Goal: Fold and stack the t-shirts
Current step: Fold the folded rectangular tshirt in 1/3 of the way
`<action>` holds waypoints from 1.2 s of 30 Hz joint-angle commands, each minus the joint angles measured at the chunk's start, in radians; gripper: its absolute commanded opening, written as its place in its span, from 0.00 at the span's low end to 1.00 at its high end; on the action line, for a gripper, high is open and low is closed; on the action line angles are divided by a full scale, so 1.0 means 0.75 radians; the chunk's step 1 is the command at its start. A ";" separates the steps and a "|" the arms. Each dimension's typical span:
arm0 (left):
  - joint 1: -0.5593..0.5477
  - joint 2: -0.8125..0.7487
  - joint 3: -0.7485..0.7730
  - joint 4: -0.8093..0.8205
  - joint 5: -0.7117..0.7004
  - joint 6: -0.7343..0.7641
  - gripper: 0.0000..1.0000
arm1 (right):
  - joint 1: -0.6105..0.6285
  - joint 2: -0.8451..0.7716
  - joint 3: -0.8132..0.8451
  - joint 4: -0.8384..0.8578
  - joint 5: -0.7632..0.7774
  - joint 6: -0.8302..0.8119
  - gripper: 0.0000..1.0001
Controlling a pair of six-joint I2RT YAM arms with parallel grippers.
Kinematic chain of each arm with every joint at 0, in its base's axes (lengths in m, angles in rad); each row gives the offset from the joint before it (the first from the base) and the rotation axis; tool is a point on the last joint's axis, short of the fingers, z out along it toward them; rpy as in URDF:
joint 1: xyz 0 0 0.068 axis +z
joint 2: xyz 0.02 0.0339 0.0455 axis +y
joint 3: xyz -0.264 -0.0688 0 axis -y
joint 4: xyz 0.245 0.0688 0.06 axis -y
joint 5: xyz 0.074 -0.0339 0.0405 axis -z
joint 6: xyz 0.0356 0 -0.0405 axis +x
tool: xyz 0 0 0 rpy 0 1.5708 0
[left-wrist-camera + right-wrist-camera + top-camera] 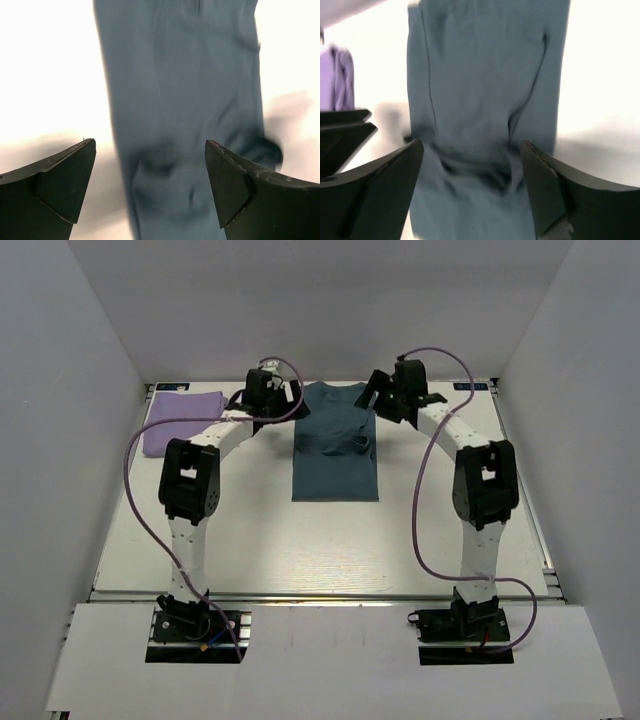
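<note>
1. Both pairs of jaws are spread wide and empty. The left gripper and right gripper are poised over the far end of the blue tee.
2. The blue tee is laid narrow near the middle of the far edge, rumpled across its middle.
3. Only one layer may be pinched, and the fold dragged askew.
4. The lavender tee is set in the far left corner, and nothing is seen in the way.

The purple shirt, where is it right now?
In the overhead view the purple shirt lies at the far left of the table, left of the left tool and apart from the blue shirt.
</note>
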 commanded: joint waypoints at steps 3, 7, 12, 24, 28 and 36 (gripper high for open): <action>-0.035 -0.366 -0.393 0.004 0.047 0.077 1.00 | 0.031 -0.311 -0.427 0.185 -0.175 -0.116 0.90; -0.047 -0.568 -0.676 0.114 0.196 0.062 1.00 | 0.072 -0.379 -0.520 0.190 -0.384 -0.237 0.90; -0.047 -0.795 -0.971 0.154 0.235 0.048 1.00 | 0.158 -0.294 -0.516 0.227 -0.536 -0.278 0.90; -0.035 -1.178 -1.200 0.013 0.078 0.062 1.00 | 0.199 0.132 -0.063 0.215 -0.434 -0.221 0.90; -0.035 -1.250 -1.247 0.000 0.049 0.091 1.00 | 0.186 0.242 0.046 0.294 -0.409 -0.233 0.90; -0.047 -1.131 -1.213 0.023 0.106 0.169 1.00 | 0.182 0.008 -0.101 0.211 -0.425 -0.294 0.90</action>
